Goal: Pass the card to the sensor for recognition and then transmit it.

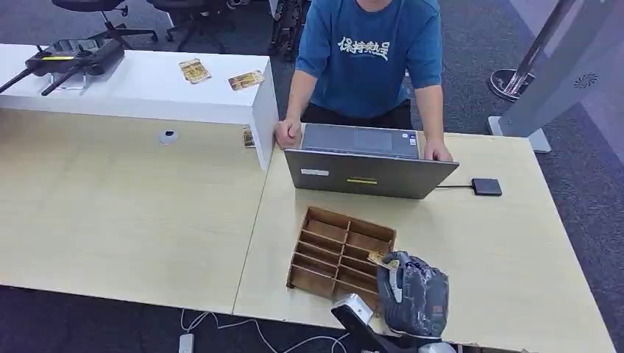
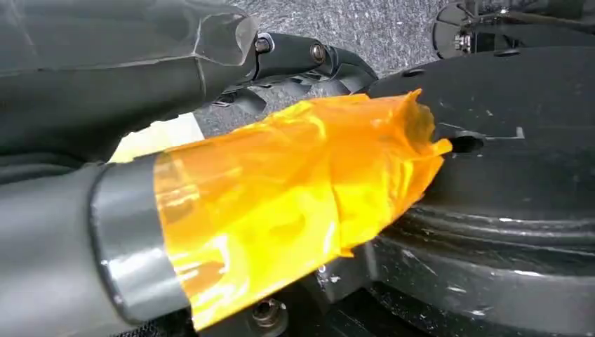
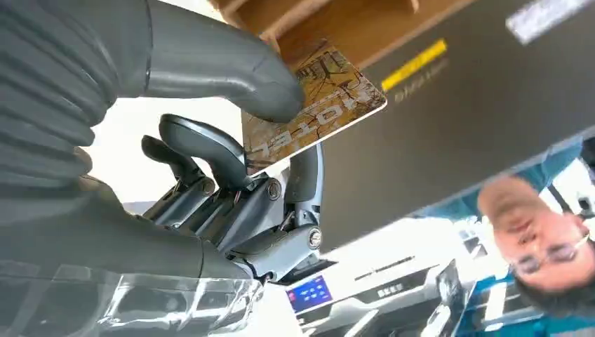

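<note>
"One pale table (image 1: 132, 220) carried everything: the laptop (image 1: 368, 175), the wooden rack (image 1: 324, 250), and a small black box (image 1: 486, 186) on a cable. Where was the card?"

"The right hand (image 1: 413, 298) had it, over the rack's near corner. From the right wrist, the card (image 3: 309, 98) was pinched between the thumb (image 3: 217, 70) and the fingers (image 3: 203, 144), with its far end free."

"How should the pass have gone?"

"Rise clear of the rack's walls first, I judged. Then swing slowly to the box, close beside the laptop, and lay the free end flat over it. The pinch had to be firm, or the card would pivot."

"What was unclear?"

"That the box was the sensor was only my guess. The left hand (image 2: 210, 175) was the bigger doubt: its orange-taped thumb crowded the lens, so I couldn't tell whether it was released or clenched. From the head, the card showed as a mere sliver above the right hand."
</note>
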Tool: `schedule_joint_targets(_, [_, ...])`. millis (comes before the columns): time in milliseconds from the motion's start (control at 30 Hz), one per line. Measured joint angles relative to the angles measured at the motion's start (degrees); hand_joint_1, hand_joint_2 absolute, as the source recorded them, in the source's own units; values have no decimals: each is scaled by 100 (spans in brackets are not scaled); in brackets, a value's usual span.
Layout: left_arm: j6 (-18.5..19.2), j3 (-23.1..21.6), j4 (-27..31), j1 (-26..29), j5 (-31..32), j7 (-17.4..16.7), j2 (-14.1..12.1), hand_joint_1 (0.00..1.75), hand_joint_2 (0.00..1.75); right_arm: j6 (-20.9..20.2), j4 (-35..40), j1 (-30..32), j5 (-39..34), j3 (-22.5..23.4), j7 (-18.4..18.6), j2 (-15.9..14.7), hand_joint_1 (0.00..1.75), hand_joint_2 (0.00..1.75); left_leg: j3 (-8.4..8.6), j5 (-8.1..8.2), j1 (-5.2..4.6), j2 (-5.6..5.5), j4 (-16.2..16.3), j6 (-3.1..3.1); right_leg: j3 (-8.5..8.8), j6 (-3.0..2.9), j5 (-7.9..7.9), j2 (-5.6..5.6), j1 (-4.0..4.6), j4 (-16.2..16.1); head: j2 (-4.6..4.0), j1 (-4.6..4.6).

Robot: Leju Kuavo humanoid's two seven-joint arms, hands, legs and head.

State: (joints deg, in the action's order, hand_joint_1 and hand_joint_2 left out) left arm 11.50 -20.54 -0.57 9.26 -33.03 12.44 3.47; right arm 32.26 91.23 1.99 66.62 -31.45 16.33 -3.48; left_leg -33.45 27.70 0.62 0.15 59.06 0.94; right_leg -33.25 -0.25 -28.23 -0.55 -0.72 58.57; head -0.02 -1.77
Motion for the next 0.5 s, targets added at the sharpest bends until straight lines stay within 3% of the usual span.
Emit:
schedule_joint_targets(267, [-13,-70,0,4,2,9,2,0,0,269,385,-44,-273,475,-144,0,175,175,0,0,-1,0,0,0,1,0,1,0,-1,0,0,2])
schedule_joint_targets(500, [18,-188,0,2,112,15,-68,0,0,330,350,-469,-538,1023,-319,-2,175,175,0,-1,0,0,0,0,3,0,2,-1,0,1,0,2])
